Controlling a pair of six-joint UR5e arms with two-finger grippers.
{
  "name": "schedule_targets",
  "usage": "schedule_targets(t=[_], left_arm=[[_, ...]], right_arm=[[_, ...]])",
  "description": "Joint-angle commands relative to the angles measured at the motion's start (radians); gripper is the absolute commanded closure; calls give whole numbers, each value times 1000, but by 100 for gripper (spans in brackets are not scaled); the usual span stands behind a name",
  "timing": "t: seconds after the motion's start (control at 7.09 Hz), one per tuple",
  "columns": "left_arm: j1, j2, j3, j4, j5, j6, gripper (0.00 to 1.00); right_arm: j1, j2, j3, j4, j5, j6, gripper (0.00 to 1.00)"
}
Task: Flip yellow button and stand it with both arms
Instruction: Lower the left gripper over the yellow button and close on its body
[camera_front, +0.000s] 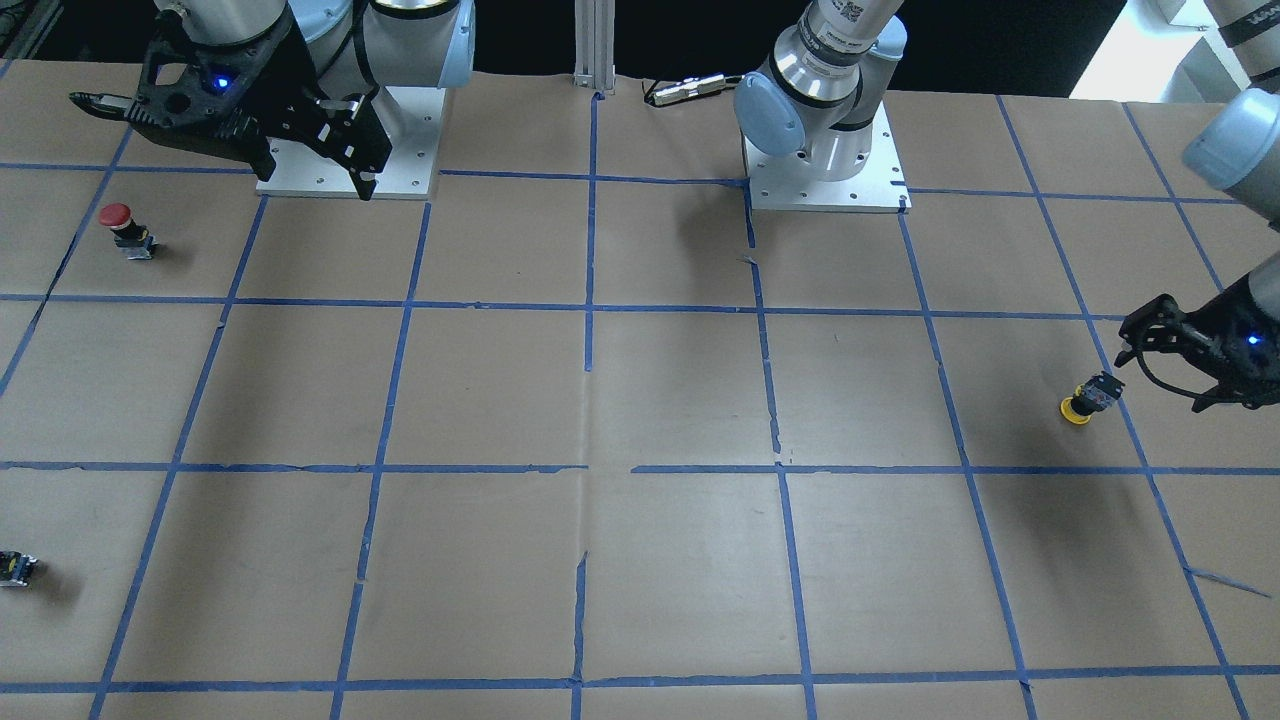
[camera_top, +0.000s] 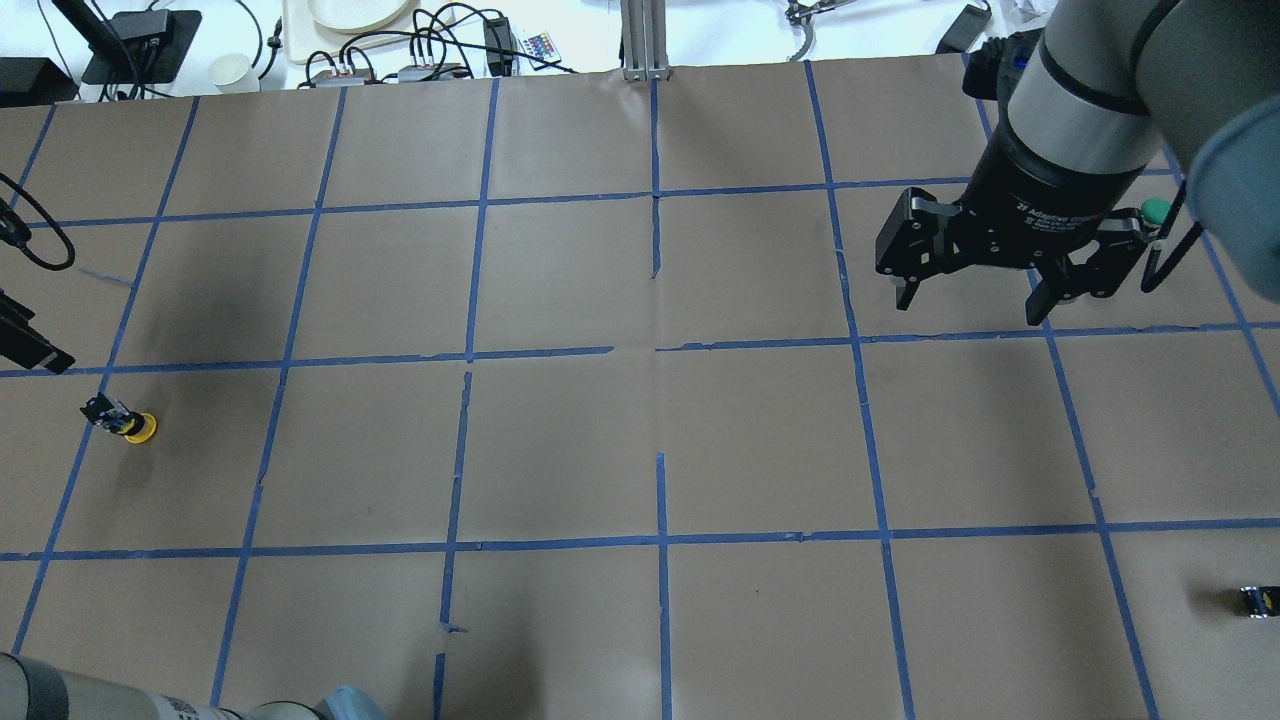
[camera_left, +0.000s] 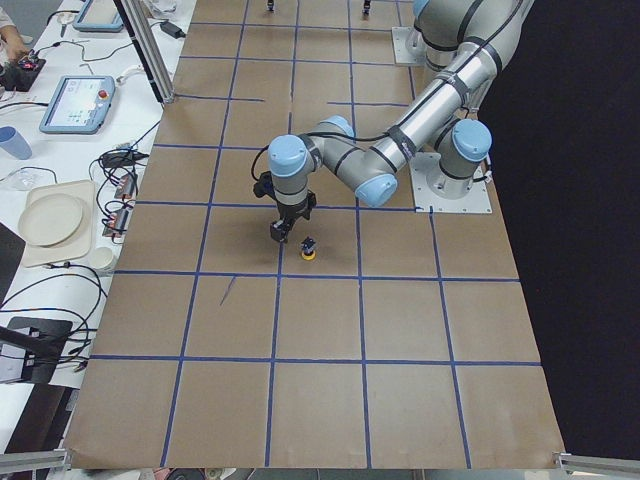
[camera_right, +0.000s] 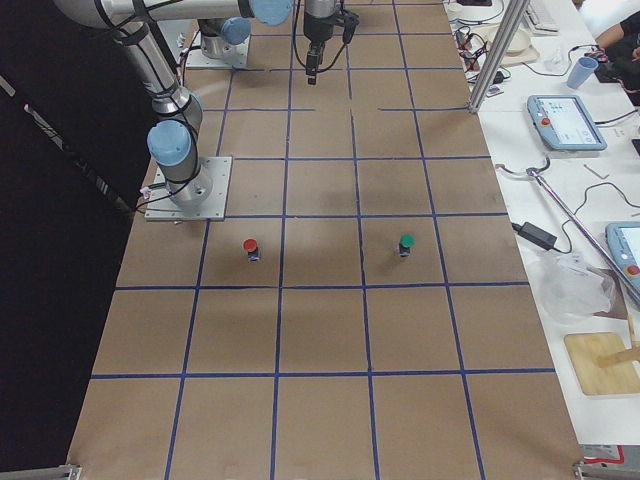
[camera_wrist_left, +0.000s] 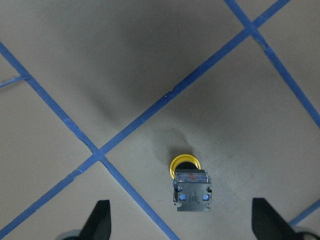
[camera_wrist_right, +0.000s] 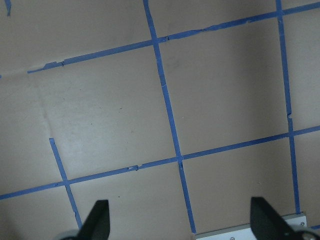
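Observation:
The yellow button (camera_wrist_left: 189, 182) rests cap-down on the brown table, with its grey-blue contact block on top. It also shows in the front view (camera_front: 1088, 398), the overhead view (camera_top: 122, 420) and the left side view (camera_left: 309, 250). My left gripper (camera_wrist_left: 181, 222) is open and empty. It hovers above the button without touching it, and the button lies between its fingertips in the wrist view. In the front view the left gripper (camera_front: 1160, 365) is just right of the button. My right gripper (camera_top: 970, 305) is open and empty, held high near its base (camera_front: 225, 150), far from the button.
A red-capped button (camera_front: 125, 228) stands near the right arm's base plate (camera_front: 400, 180). A green-capped button (camera_right: 405, 243) stands further out. Cables and dishes (camera_top: 345, 15) line the bench beyond the table.

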Motion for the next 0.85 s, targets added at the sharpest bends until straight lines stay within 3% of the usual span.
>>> schedule_targets(t=[0.0, 0.56, 0.71], left_arm=[[26, -1, -97, 108, 3, 29, 1], [56, -18, -121, 101, 1, 66, 1], [56, -13, -137, 111, -2, 72, 5]], right_arm=[[0, 2, 4, -11, 1, 7, 0], [0, -1, 5, 0, -2, -2, 0], [3, -1, 7, 2, -3, -4, 0]])
